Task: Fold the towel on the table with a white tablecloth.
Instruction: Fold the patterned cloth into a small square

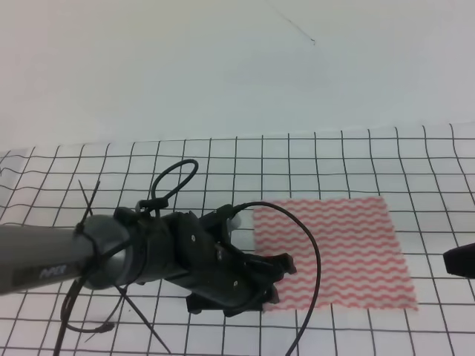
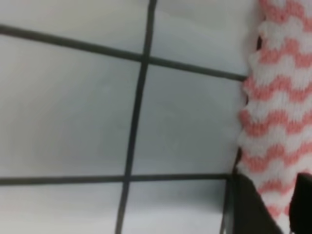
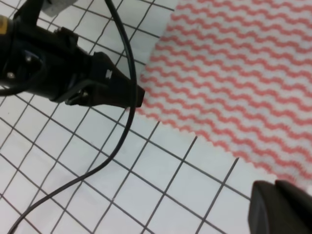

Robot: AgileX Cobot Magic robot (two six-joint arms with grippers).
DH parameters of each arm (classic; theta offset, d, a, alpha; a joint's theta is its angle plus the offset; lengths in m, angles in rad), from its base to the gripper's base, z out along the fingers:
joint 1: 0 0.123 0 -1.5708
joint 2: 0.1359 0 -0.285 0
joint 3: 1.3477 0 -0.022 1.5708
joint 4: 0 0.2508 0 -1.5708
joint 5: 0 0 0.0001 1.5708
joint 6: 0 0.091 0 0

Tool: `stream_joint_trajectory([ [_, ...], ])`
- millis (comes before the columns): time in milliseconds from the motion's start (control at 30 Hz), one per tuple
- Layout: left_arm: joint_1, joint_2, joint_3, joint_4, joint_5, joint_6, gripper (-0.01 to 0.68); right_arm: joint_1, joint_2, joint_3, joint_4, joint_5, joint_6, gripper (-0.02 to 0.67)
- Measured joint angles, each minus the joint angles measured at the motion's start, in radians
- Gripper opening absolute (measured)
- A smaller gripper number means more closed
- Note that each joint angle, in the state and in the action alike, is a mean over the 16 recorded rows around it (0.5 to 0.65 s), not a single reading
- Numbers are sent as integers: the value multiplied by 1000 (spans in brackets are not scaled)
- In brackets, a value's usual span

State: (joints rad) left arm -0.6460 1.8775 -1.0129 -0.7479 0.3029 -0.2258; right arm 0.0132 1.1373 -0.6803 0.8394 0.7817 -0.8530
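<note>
The towel (image 1: 330, 252), pink-red and white in wavy stripes, lies flat on the white black-gridded tablecloth (image 1: 356, 156) covering the table. My left gripper (image 1: 278, 280) sits low at the towel's front-left corner with its two black fingers apart. The left wrist view shows the towel's scalloped edge (image 2: 278, 107) showing in the gap between the dark fingertips (image 2: 248, 209). Only a dark wedge of my right gripper (image 1: 462, 259) shows, just off the towel's right edge. In its own view the fingers (image 3: 280, 209) form one dark mass near the towel (image 3: 234, 73).
A black cable (image 1: 312, 245) loops from the left arm over the towel's left side, and more cable and zip ties (image 1: 89, 200) stick out around the arm. A plain white wall (image 1: 223, 67) rises behind the table's far edge.
</note>
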Motion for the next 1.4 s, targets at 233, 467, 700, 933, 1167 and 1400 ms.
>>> stream_joint_trajectory([
  [233,0,4,-23,-27,-1,47,101,0,0,0,0,2,0,-1],
  [467,0,8,-63,-38,8,98,20,0,0,0,-1,1,0,-1],
  [700,3,10,-90,-32,-5,158,1,0,0,0,-2,-1,0,-1],
  [933,40,13,-93,-27,-14,253,0,0,0,0,-2,-2,-1,-1],
  [1167,103,1,-93,-27,44,335,0,0,0,0,-2,0,-3,-1],
  [1400,137,-25,-93,-45,163,338,26,0,0,0,-4,-3,-20,-1],
])
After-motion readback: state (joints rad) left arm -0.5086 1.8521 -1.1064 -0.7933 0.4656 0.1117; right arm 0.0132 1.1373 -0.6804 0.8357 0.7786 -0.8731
